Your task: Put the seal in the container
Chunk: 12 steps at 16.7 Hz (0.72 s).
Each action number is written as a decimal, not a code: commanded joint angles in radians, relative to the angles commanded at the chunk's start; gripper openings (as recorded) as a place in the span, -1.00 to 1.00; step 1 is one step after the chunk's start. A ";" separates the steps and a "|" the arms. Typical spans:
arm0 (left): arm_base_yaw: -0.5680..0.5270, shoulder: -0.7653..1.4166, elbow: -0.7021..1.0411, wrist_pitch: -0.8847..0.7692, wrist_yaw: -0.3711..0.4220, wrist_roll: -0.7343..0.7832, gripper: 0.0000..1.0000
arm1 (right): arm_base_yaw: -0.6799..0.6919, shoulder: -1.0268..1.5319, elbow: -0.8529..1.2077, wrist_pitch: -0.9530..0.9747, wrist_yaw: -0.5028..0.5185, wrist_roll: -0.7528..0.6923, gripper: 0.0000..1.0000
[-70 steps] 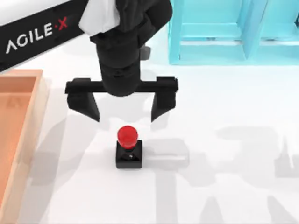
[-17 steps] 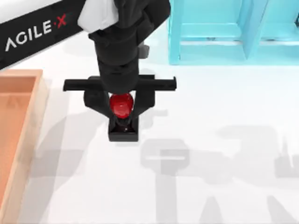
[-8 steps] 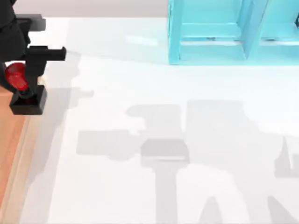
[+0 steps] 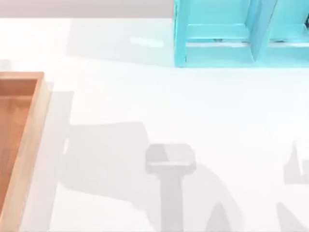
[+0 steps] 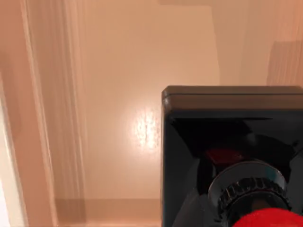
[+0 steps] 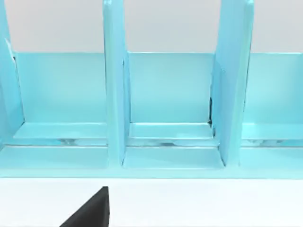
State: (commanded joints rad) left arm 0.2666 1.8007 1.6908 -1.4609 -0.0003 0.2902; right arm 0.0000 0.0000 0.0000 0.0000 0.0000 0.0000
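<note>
The left arm has carried the small black-based, red-knobbed seal [image 5: 232, 156] leftward off the white counter [image 4: 193, 111], past the left edge of the top view. In the left wrist view it now hangs above the shallow wooden container's orange-brown floor [image 5: 142, 94].

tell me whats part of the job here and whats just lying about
Part of the job:
- seal, black base and red knob, above the tray floor in the left wrist view
- container, wooden tray at the table's left edge

Just lying about:
- light blue shelf frame
</note>
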 joint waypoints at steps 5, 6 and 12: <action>0.005 0.001 0.002 0.001 -0.002 0.009 -1.00 | 0.000 0.000 0.000 0.000 0.000 0.000 1.00; 0.005 0.001 -0.001 0.005 -0.002 0.009 -1.00 | 0.000 0.000 0.000 0.000 0.000 0.000 1.00; 0.010 -0.004 -0.185 0.181 -0.002 0.011 -1.00 | 0.000 0.000 0.000 0.000 0.000 0.000 1.00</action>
State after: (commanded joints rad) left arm 0.2769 1.7972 1.5059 -1.2795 -0.0021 0.3009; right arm 0.0000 0.0000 0.0000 0.0000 0.0000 0.0000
